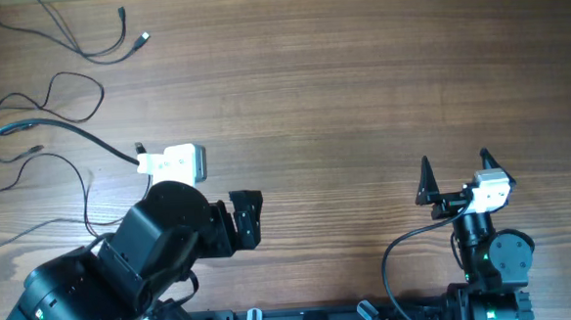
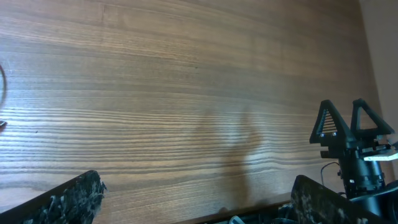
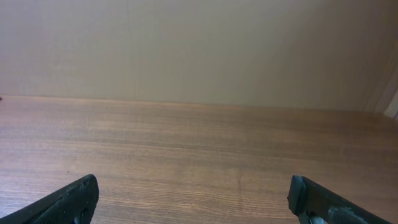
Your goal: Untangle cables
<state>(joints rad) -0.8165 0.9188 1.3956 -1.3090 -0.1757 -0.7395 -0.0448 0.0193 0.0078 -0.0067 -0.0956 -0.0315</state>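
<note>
Several thin black cables lie loose at the table's far left in the overhead view. One with two small plugs (image 1: 113, 42) is at the top, one forms a loop (image 1: 61, 88), and another plug end (image 1: 32, 151) lies lower down. A sliver of cable shows at the left edge of the left wrist view (image 2: 2, 87). My left gripper (image 1: 246, 209) (image 2: 193, 202) is open and empty over bare wood, to the right of the cables. My right gripper (image 1: 455, 169) (image 3: 196, 199) is open and empty at the right. It also shows in the left wrist view (image 2: 348, 124).
A thicker black cable (image 1: 79, 134) runs from the left edge to the white camera (image 1: 173, 164) on my left wrist. The arm bases and their wiring (image 1: 399, 262) sit along the front edge. A pale wall (image 3: 199, 43) stands beyond the table's far edge.
</note>
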